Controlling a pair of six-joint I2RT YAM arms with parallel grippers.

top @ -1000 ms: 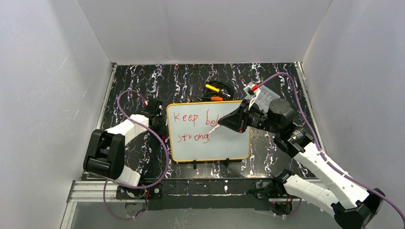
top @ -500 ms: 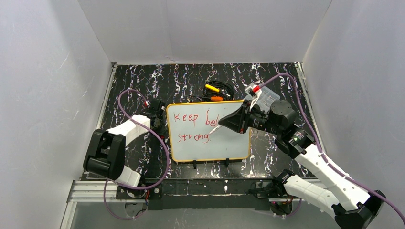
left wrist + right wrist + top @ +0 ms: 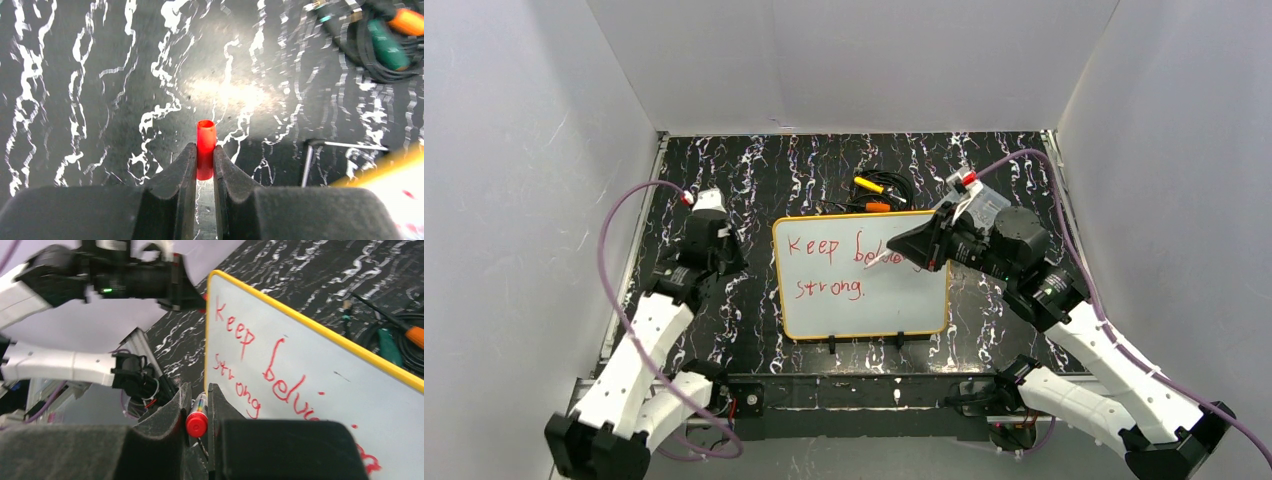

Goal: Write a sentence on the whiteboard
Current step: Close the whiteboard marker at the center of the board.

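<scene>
One large glossy white rectangular whiteboard (image 3: 864, 315) with a yellow-orange rim lies mid-table, the red handwritten sentence (image 3: 829, 288) across its far-left part. Over its far right, the right gripper (image 3: 196, 390) clamps a red marker (image 3: 196, 422). Left of it, the left gripper (image 3: 205, 149) pinches a small red cap (image 3: 206, 131).

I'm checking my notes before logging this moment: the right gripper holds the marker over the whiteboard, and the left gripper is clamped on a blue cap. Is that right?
Not quite. The cap clamped in the left gripper is red, not blue, as the left wrist view shows. The rest stands: the right gripper holds the marker over the whiteboard.
</scene>
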